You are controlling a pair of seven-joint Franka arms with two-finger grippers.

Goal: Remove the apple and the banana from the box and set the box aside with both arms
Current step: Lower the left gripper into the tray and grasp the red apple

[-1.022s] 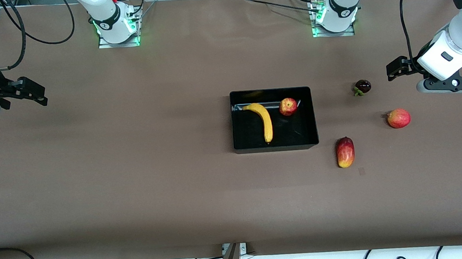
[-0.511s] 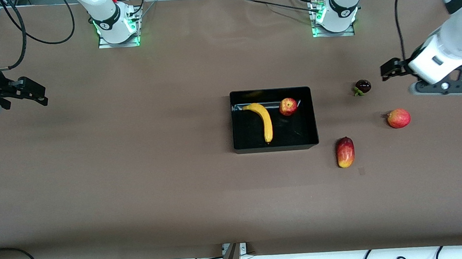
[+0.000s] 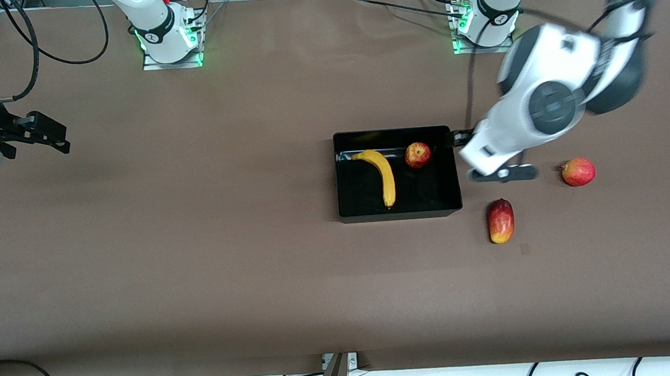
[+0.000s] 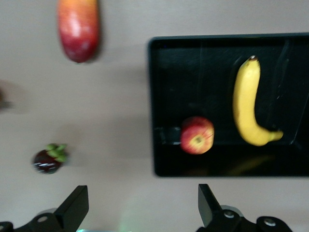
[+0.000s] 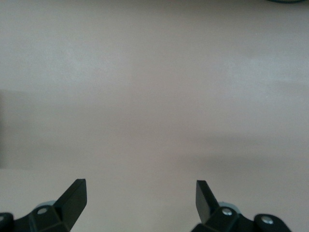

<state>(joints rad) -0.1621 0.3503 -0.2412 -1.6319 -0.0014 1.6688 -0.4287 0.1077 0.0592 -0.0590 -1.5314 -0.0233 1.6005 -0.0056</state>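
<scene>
The black box sits mid-table and holds a yellow banana and a small red apple. All three show in the left wrist view: the box, the banana and the apple. My left gripper is open and empty, in the air beside the box's wall toward the left arm's end; its gap shows in the left wrist view. My right gripper is open and empty, waiting over bare table at the right arm's end; it also shows in the right wrist view.
A red-yellow mango lies nearer the front camera than the box's corner. A red pomegranate lies toward the left arm's end. A dark mangosteen shows in the left wrist view; the left arm hides it in the front view.
The left arm has swung in from the left arm's end of the table to the box's side and now covers the mangosteen. The right arm has not moved.
</scene>
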